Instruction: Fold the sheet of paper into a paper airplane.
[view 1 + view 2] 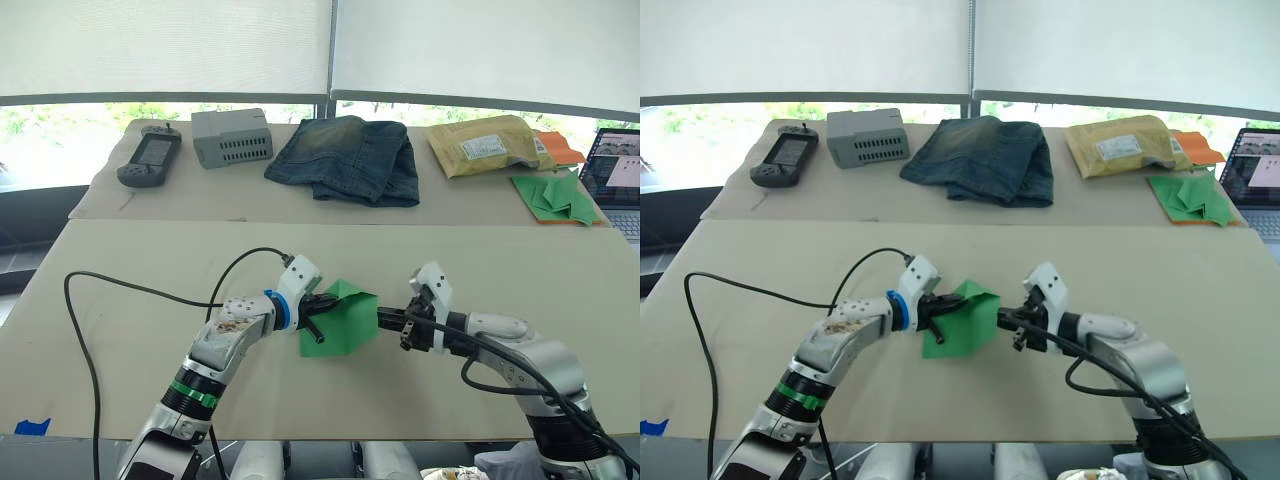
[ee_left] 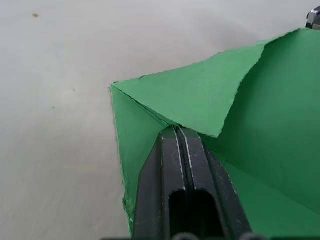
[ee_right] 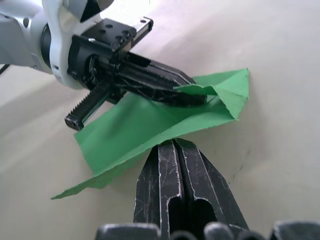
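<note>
The bright green sheet of paper (image 1: 347, 325) is held just above the near table (image 1: 500, 270) at its middle, between my two grippers. One corner is folded over into a triangular flap (image 2: 200, 95). My left gripper (image 1: 322, 304) reaches in from the left, shut, with its fingertips tucked under that flap and clamped on the paper. My right gripper (image 1: 382, 318) comes from the right, shut on the sheet's right edge (image 3: 172, 142). The right wrist view shows the left gripper's fingers (image 3: 155, 82) lying across the sheet, whose far side droops toward the table.
On the far table lie a handheld controller (image 1: 150, 160), a grey box (image 1: 232, 137), folded jeans (image 1: 350, 158), a yellow package (image 1: 485, 145) and a heap of green paper darts on an orange sheet (image 1: 555, 195). A laptop (image 1: 615, 175) sits at the right edge. A black cable (image 1: 130, 290) loops left.
</note>
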Controlling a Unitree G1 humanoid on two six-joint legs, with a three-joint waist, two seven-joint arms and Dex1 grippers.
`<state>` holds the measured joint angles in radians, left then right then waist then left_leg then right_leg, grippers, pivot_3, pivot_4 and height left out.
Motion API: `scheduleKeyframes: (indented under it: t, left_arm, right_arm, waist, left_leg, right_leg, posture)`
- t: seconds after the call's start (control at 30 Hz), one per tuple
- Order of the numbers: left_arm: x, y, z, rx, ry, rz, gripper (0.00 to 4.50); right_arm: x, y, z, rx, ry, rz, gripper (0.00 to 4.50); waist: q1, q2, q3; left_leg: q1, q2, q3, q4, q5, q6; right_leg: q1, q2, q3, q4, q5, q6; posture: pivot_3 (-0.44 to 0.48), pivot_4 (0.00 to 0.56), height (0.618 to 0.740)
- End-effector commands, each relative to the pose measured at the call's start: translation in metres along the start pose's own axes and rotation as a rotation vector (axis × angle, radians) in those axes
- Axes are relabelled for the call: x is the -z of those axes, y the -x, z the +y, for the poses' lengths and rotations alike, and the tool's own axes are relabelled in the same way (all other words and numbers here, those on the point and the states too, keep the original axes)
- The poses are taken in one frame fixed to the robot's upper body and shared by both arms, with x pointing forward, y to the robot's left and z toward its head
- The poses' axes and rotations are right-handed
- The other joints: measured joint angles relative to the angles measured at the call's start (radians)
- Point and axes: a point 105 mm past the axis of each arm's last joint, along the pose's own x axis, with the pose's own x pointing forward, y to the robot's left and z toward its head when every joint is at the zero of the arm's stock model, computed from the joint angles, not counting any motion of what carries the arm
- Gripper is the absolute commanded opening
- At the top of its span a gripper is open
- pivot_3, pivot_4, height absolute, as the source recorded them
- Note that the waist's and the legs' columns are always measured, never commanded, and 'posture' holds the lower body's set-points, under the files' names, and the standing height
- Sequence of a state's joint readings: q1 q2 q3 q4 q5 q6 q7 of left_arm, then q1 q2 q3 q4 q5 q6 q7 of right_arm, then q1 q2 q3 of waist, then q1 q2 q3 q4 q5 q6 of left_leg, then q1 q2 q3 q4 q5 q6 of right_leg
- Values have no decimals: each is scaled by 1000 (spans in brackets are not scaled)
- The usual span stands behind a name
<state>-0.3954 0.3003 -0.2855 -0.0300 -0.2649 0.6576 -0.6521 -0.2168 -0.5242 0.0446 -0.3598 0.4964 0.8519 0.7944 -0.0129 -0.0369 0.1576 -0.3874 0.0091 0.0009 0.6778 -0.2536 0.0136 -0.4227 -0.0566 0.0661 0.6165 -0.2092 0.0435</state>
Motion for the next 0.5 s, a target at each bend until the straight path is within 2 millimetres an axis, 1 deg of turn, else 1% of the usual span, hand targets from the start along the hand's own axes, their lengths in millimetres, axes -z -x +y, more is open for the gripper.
scheduleKeyframes:
  t: [0.03,0.13,0.23,0.37,0.5]
  left_arm:
    - [19,3,7,-49,30,69,16]
    - [19,7,14,-86,39,63,16]
    - [9,5,17,-99,33,12,16]
    - [-3,3,22,-144,65,-47,16]
    - [-1,8,22,-144,123,-48,16]
  right_arm:
    - [-4,-2,0,-8,5,-8,0]
    - [-2,-2,-3,-3,5,1,0]
    - [1,-3,-7,7,9,16,0]
    - [9,-4,-9,15,16,54,0]
    - [12,-5,-10,16,13,62,0]
  waist:
    - [0,0,0]
    - [-1,0,0]
    - [-3,0,0]
    - [-3,0,0]
    - [-5,0,0]
  left_leg:
    - [0,0,0,0,0,0]
    - [0,0,0,0,0,0]
    - [0,0,0,0,0,0]
    - [0,1,1,0,0,0]
    - [0,0,1,0,0,0]
  right_leg:
    - [0,0,0,0,0,0]
    - [0,0,0,0,0,0]
    - [0,0,0,0,1,-1]
    - [0,1,0,0,1,-1]
    - [-1,2,0,0,1,-1]
  posture:
    - [0,150,728]
    - [0,150,728]
    - [0,150,728]
    - [0,150,728]
    - [0,150,728]
